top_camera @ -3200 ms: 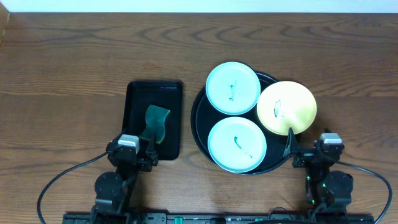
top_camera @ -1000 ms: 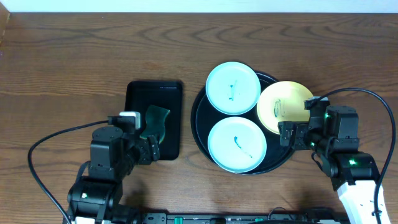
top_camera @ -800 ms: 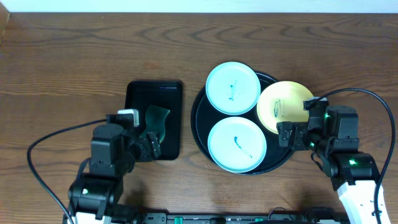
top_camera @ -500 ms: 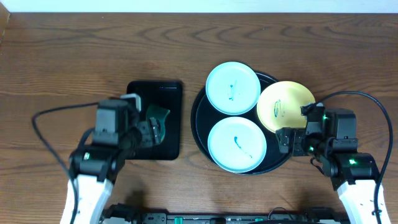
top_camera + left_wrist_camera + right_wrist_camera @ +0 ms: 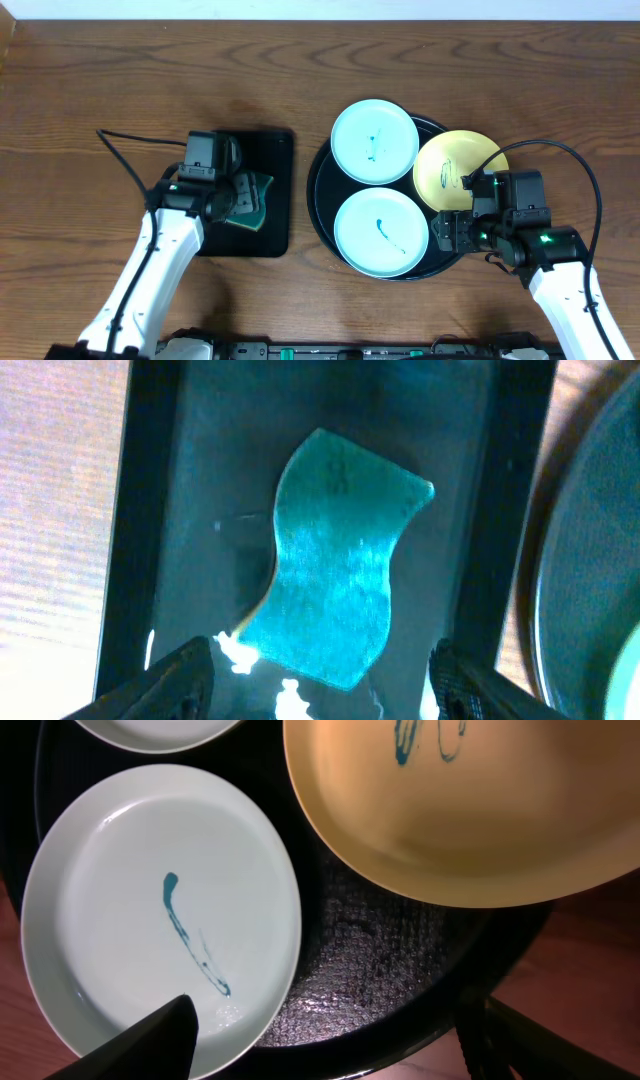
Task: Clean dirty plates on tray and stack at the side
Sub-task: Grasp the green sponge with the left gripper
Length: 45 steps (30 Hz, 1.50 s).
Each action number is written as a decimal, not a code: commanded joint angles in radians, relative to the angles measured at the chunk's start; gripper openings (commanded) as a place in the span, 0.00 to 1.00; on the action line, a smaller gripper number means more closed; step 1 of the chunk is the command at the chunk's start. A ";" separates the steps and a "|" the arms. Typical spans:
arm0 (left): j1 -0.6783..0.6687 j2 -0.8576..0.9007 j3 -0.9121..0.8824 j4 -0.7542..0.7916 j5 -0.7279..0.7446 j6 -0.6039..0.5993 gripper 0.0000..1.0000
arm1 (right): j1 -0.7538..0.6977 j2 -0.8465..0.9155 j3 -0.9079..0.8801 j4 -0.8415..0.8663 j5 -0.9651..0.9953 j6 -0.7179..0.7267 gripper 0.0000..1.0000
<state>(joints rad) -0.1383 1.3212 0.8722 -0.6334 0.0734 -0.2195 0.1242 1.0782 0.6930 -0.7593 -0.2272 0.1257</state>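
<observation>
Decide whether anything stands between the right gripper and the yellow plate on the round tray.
Nothing visible does. The right gripper hangs open over the tray near its edge, and only bare tray surface lies between it and the yellow plate. The nearest mint plate sits off to one side.

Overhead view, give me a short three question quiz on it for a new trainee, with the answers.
1. True or false: the yellow plate lies wholly inside the round black tray.
2. What lies in the rectangular black tray? A: teal sponge. B: brush. C: folded cloth.
3. Counting the yellow one, the far mint plate and the near mint plate, how many plates carry smears?
Key: 1 false, it overhangs the rim. 2 A. 3 three.
</observation>
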 commanded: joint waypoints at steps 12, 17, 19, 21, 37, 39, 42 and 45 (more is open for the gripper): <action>0.002 0.261 0.028 0.132 -0.025 0.066 0.49 | 0.017 0.002 0.020 0.014 0.017 0.008 0.81; 0.002 0.288 0.027 0.145 -0.021 0.066 0.43 | 0.017 0.002 0.020 0.015 0.017 0.008 0.81; 0.002 0.288 0.027 0.146 -0.019 0.066 0.43 | 0.017 0.002 0.020 0.016 0.017 0.008 0.82; 0.002 0.288 0.027 0.147 -0.010 0.066 0.43 | 0.017 0.002 0.020 0.016 0.017 0.008 0.82; 0.001 0.301 0.001 0.146 0.025 0.066 0.38 | 0.017 0.002 0.020 0.019 0.017 0.008 0.82; 0.002 0.311 0.001 0.146 0.051 0.069 0.38 | 0.017 0.002 0.020 0.019 0.017 0.008 0.82; 0.001 0.322 0.001 0.145 0.058 0.069 0.39 | 0.017 0.002 0.020 0.019 0.017 0.008 0.82; 0.001 0.325 0.000 0.138 0.058 0.069 0.39 | 0.017 0.002 0.020 0.019 0.017 0.008 0.82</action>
<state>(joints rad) -0.1383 1.6173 0.8761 -0.4850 0.1062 -0.1566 0.1242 1.0798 0.6930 -0.7429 -0.2123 0.1257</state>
